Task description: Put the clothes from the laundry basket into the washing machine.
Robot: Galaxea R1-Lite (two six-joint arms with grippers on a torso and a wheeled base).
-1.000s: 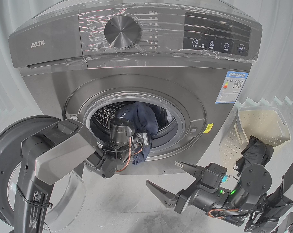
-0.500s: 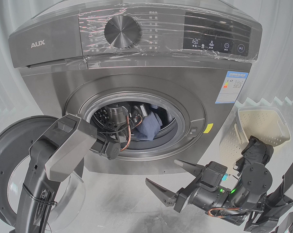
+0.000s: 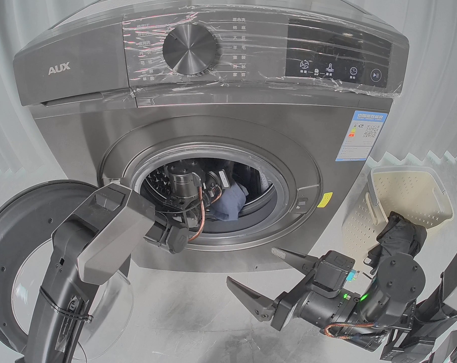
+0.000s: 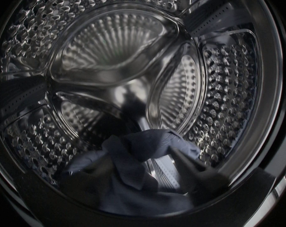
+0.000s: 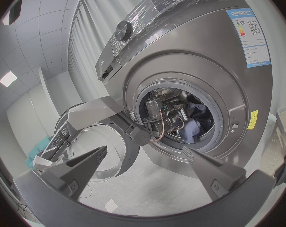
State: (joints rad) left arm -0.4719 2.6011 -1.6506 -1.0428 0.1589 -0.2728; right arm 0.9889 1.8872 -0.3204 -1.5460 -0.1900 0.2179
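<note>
The washing machine [image 3: 223,122] stands with its round opening uncovered. My left arm goes in through that opening, and my left gripper [image 4: 143,156] sits inside the steel drum [image 4: 117,54]. Its dark fingers stand apart, open, with a navy garment [image 4: 139,171] lying between and below them on the drum floor. That navy garment [image 3: 232,203] also peeks out beside the left wrist. Low in front of the machine, my right gripper [image 3: 251,268] hangs open and holds nothing. A cream laundry basket [image 3: 432,180] leans at the right with a black garment [image 3: 400,235] draped over its front rim.
The machine's round door [image 3: 11,258] is swung fully open at the left, beside my left arm. Pale bare floor [image 3: 188,308] lies between the machine and my right gripper. White curtains hang behind the machine.
My left gripper carried the navy garment from the door rim deep into the drum, and the cloth now lies lower inside. The right arm stayed put.
</note>
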